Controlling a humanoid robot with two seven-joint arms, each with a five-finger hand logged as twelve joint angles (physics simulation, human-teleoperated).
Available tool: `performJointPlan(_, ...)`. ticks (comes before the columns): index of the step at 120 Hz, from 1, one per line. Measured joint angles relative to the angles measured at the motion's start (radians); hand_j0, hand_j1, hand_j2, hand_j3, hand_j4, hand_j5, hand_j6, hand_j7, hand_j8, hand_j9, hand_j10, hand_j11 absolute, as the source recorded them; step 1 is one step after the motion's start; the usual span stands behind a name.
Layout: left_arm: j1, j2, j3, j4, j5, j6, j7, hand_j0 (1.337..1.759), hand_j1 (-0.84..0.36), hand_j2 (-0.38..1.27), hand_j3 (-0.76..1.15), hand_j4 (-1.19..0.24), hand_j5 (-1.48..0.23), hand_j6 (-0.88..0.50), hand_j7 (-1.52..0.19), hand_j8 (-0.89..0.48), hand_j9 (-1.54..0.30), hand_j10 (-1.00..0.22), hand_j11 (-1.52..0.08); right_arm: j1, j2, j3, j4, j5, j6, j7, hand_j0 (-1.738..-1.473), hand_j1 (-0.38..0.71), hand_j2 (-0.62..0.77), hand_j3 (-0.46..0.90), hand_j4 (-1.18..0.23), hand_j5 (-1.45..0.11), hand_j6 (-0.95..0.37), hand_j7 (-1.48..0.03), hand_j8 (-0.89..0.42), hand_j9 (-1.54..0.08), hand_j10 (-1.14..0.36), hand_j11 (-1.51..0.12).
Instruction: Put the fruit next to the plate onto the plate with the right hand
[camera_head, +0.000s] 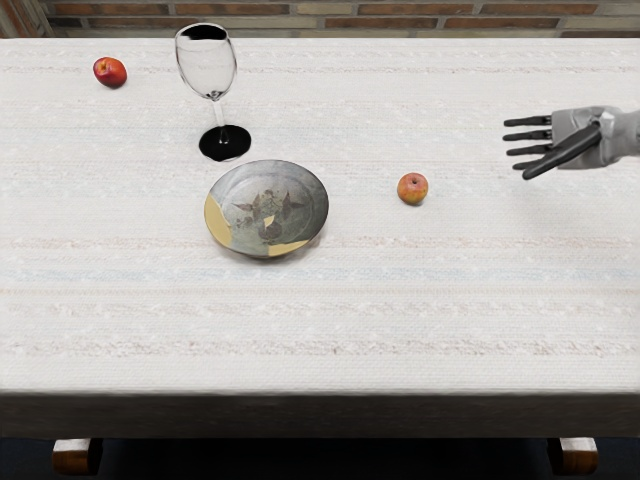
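One table (330, 330) fills the view, pale and textured. On it sits one plate (300, 195), empty and left of centre, and just behind it one glass (208, 65) stands upright on a dark foot. One right hand (560, 138) comes in from the right edge and hovers over the table with its fingers (527, 135) straight and spread apart, holding nothing; the left hand is out of view. There are two fruits. The apple (412, 188) lies to the right of the plate, near it but not touching, between plate and hand. A far apple (110, 72) lies at the back left, well apart from the plate, so the nearer one is the task's. It looks small, round, firm and light, with a smooth skin that could slip or roll under a sideways nudge. A grasp from above seems best, fingers around its widest girth with the thumb opposite; it is not fragile, though it should be set down gently on the plate
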Motion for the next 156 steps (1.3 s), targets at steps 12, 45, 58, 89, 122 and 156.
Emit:
performJointPlan(12, 0.0, 0.0, 0.0, 0.0, 0.0, 0.0, 0.0, 1.658, 0.35, 0.0, 0.0, 0.0, 0.0, 0.0, 0.0, 0.0, 0.0, 0.0, 0.0, 0.006, -0.001, 0.005, 0.003, -0.001, 0.0, 0.0, -1.658, -0.35, 0.0, 0.0, 0.0, 0.0, 0.0, 0.0, 0.0, 0.0, 0.0, 0.0)
performJointPlan(45, 0.023, 0.0, -0.007, 0.0, -0.002, 0.0, 0.0, 1.658, 0.35, 0.0, 0.0, 0.0, 0.0, 0.0, 0.0, 0.0, 0.0, 0.0, 0.0, 0.085, 0.015, -0.023, 0.033, -0.074, 0.0, 0.0, -1.658, -0.35, 0.0, 0.0, 0.0, 0.0, 0.0, 0.0, 0.0, 0.0, 0.0, 0.0)
performJointPlan(58, 0.034, 0.0, -0.009, 0.0, -0.002, 0.0, 0.0, 1.658, 0.35, 0.0, 0.0, 0.0, 0.0, 0.0, 0.0, 0.0, 0.0, 0.0, 0.0, 0.137, 0.035, -0.049, 0.141, -0.211, 0.0, 0.0, -1.658, -0.35, 0.0, 0.0, 0.0, 0.0, 0.0, 0.0, 0.0, 0.0, 0.0, 0.0)
performJointPlan(89, 0.031, 0.0, -0.008, 0.0, -0.002, 0.0, 0.0, 1.658, 0.35, 0.0, 0.0, 0.0, 0.0, 0.0, 0.0, 0.0, 0.0, 0.0, 0.0, 0.316, 0.119, -0.326, 0.293, -0.323, -0.002, 0.0, -1.658, -0.35, 0.0, 0.0, 0.0, 0.0, 0.0, 0.0, 0.0, 0.0, 0.0, 0.0)
performJointPlan(122, 0.03, 0.0, -0.002, 0.0, -0.002, 0.0, 0.0, 1.658, 0.35, 0.0, 0.0, 0.0, 0.0, 0.0, 0.0, 0.0, 0.0, 0.0, 0.0, 0.393, 0.281, -0.587, 0.311, -0.359, -0.313, 0.0, -1.658, -0.35, 0.0, 0.0, 0.0, 0.0, 0.0, 0.0, 0.0, 0.0, 0.0, 0.0)
performJointPlan(156, 0.031, 0.0, -0.001, 0.0, -0.002, 0.0, 0.0, 1.658, 0.35, 0.0, 0.0, 0.0, 0.0, 0.0, 0.0, 0.0, 0.0, 0.0, 0.0, 0.401, 0.344, -0.64, 0.313, -0.447, -0.487, 0.0, -1.658, -0.35, 0.0, 0.0, 0.0, 0.0, 0.0, 0.0, 0.0, 0.0, 0.0, 0.0)
